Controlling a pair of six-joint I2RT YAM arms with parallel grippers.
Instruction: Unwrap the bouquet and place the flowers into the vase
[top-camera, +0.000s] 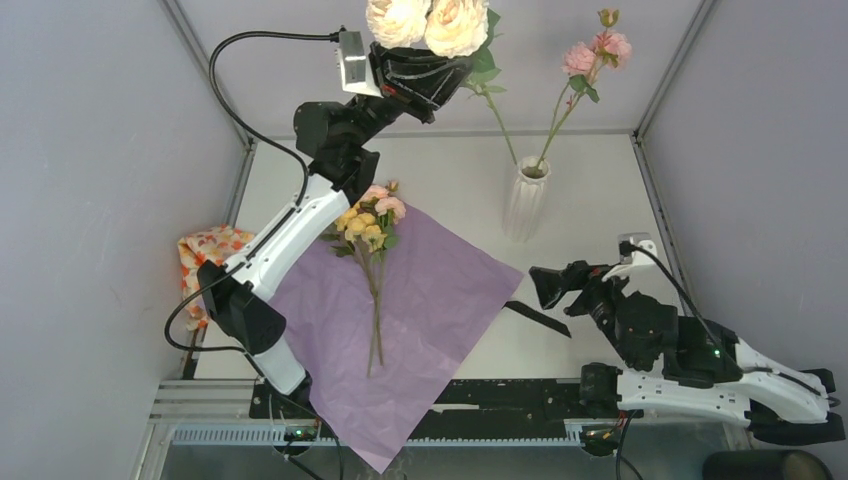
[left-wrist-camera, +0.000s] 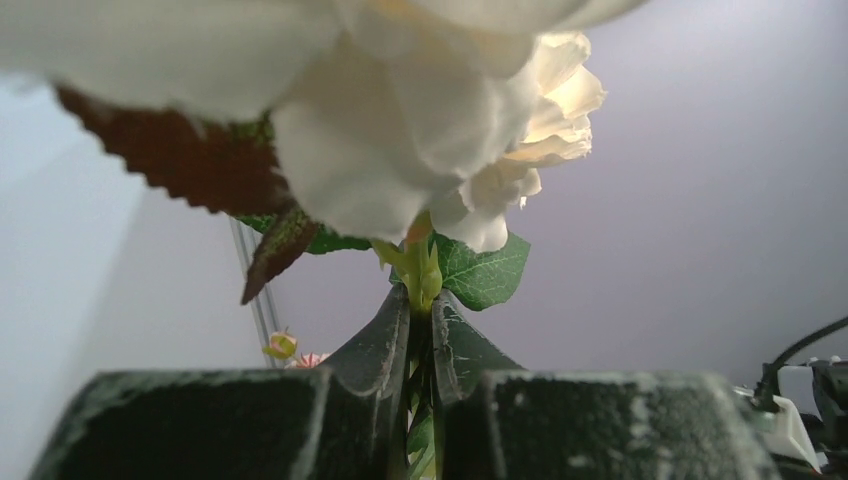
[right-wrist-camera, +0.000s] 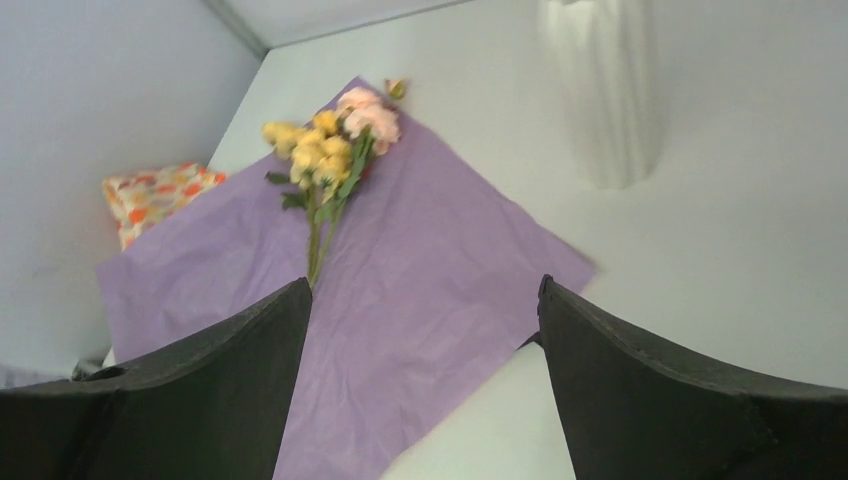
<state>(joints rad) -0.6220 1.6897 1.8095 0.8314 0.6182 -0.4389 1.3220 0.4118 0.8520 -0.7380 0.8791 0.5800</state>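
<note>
Your left hand (left-wrist-camera: 422, 308) is clamped on the stem of the cream roses (top-camera: 430, 25), held high at the far side. The blooms point up and the stem slants down and right toward the vase (top-camera: 525, 205). A pink rose (top-camera: 600, 48) stands in the vase, leaning right. The other flowers (top-camera: 368, 225) lie on the paper (top-camera: 440, 290), heads far. Your right hand (top-camera: 545, 287) is spread wide just right of the paper, with bare surface (top-camera: 600, 200) beyond it.
</note>
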